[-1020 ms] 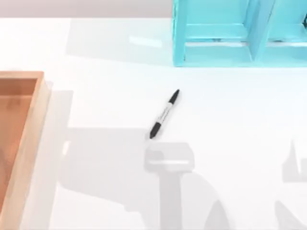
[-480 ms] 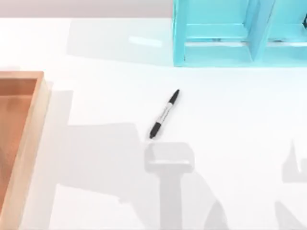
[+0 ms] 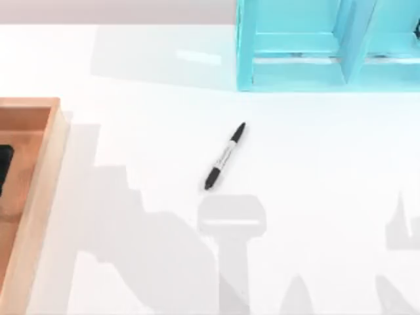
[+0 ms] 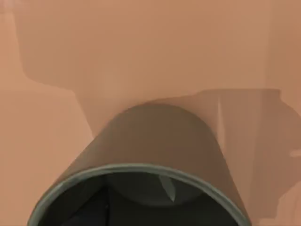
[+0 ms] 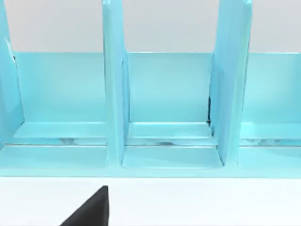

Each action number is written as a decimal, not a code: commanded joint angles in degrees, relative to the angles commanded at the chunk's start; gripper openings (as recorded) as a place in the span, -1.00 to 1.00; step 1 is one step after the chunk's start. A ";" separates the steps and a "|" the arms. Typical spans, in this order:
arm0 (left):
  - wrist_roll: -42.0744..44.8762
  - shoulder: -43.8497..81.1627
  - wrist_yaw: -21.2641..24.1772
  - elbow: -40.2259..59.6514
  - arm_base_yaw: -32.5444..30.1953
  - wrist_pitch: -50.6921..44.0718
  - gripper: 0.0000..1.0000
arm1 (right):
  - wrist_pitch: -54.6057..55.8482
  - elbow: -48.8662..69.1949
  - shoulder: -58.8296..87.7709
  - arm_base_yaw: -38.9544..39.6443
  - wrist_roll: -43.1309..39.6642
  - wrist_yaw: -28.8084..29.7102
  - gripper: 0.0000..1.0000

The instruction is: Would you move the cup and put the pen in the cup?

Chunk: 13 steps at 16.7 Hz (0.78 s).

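The black pen (image 3: 225,156) lies slanted on the white table near the middle, its cap pointing to the back right. In the left wrist view the dark olive-grey cup (image 4: 155,141) is very close, its open mouth turned toward the camera, over the floor of the wooden tray (image 4: 141,47). A black part of my left arm (image 3: 3,169) reaches over that tray at the table's left edge. A black fingertip (image 5: 91,209) of my right gripper shows in the right wrist view, facing the blue shelf.
The wooden tray (image 3: 41,170) with raised rims takes up the table's left side. A light blue shelf unit (image 3: 328,46) with upright dividers (image 5: 113,94) stands at the back right. Arm shadows fall across the front of the table.
A black part of my left arm has come into the top view over the tray, and its shadow has shifted left. The pen has not moved.
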 joint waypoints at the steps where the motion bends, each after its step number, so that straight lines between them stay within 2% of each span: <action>1: 0.04 0.39 0.00 -1.18 0.03 1.32 1.00 | 0.00 0.00 0.00 0.00 0.00 0.00 1.00; 6: 0.06 0.63 0.01 -1.93 0.05 2.17 1.00 | 0.00 0.00 0.00 0.00 0.00 0.00 1.00; 13: 0.06 0.63 0.01 -1.93 0.05 2.17 -0.06 | 0.00 0.00 0.00 0.00 0.00 0.00 1.00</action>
